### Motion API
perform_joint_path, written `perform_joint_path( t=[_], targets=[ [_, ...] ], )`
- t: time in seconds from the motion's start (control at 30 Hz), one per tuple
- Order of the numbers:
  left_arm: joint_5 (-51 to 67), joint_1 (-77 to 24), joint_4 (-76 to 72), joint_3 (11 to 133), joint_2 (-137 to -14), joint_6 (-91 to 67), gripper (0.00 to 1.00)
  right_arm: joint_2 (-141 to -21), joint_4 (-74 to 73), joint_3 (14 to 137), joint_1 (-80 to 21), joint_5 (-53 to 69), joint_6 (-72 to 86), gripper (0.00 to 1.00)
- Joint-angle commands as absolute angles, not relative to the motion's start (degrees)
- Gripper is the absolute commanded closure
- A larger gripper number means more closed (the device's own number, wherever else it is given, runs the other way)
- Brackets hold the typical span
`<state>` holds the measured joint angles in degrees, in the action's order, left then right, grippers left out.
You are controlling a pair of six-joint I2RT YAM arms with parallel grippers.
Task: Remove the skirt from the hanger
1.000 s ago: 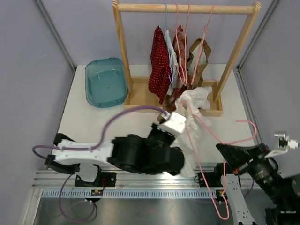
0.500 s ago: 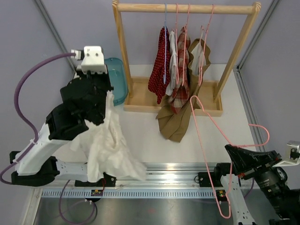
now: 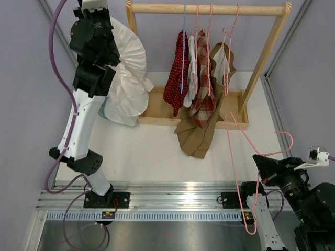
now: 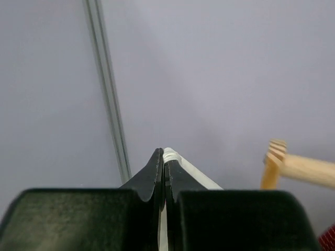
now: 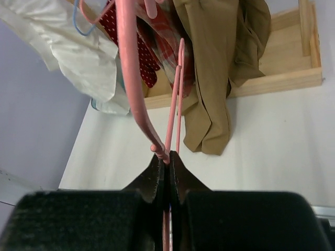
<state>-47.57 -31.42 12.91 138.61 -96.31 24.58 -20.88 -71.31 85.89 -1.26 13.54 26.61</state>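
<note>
Left gripper (image 4: 164,155) is pinched shut, its 2 fingers pressed on a thin white edge of the skirt (image 3: 128,78), and the arm stands tall at the far left of the scene. The skirt hangs from that grip in a loose fan, left of the wooden rack (image 3: 209,9) and well apart from the hanger (image 3: 230,151). At the near right, the right gripper (image 5: 167,157) is closed narrow around the pink wire of the hanger. The wire runs bare from there toward the rack, with no white cloth on it in either view that shows it. The other garments, among them the tan trousers (image 3: 196,138), hang on the rack.

Judged from this, the separating step looks finished: the skirt is in 1 gripper, the hanger in the other, and nothing joins them. What is left is to put things down. The next move likely calls for the left arm to let go of the skirt from high up, so the cloth drops toward the table. The hem hangs close to the rack's left post and should be kept away from it.
</note>
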Motion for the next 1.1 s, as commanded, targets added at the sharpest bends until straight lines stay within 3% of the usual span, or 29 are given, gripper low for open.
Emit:
perform_joint_path(
  t=[0.0,0.13,0.3,0.37,0.4,0.43,0.67,0.73,0.93,1.07],
  targets=[
    [-39.83,-23.05,-0.79,137.55,-99.74,22.37,1.0,-22.41,-71.19,82.98,-1.67,12.57,25.49,1.0],
    [-38.5,-14.7,-1.14,136.76,-106.68,15.57,1.0,-22.94,-70.49,80.95,-1.67,11.87,25.14,1.0],
    [-37.44,-11.87,-0.18,136.06,-114.59,11.8,0.99,-23.73,-69.7,81.74,-1.67,8.79,24.26,1.0],
    [-36.57,-10.99,4.98,134.57,-115.49,8.81,0.72,-24.6,-68.12,82.35,-1.58,7.56,24.26,1.0],
    [-35.26,-10.73,7.45,134.3,-115.49,3.92,0.44,-25.13,-67.42,82.79,-1.67,6.86,24.43,1.0],
    [-32.98,-10.37,9.82,133.77,-114.62,1.34,0.02,-25.92,-65.93,83.4,-1.58,5.38,24.87,1.0],
    [-19.88,-11.07,24.07,116.84,-97.24,-15.62,0.01,-38.11,-54.68,91.39,-1.67,3.52,23.21,1.0],
    [-17.07,-12.47,24.43,105.86,-91.7,-18.44,0.01,-41.47,-50.65,93.33,-1.58,2.21,21.55,1.0],
    [-21.96,-24.77,20.57,76.43,-70.07,-16.44,0.01,-58.76,-41.15,105.43,-1.58,-2.45,16.1,1.0],
    [-22.23,-28.91,22.32,67.17,-63.47,-16.87,0.01,-69.65,-37.62,115.01,-1.67,-3.87,13.45,1.0]
  ],
)
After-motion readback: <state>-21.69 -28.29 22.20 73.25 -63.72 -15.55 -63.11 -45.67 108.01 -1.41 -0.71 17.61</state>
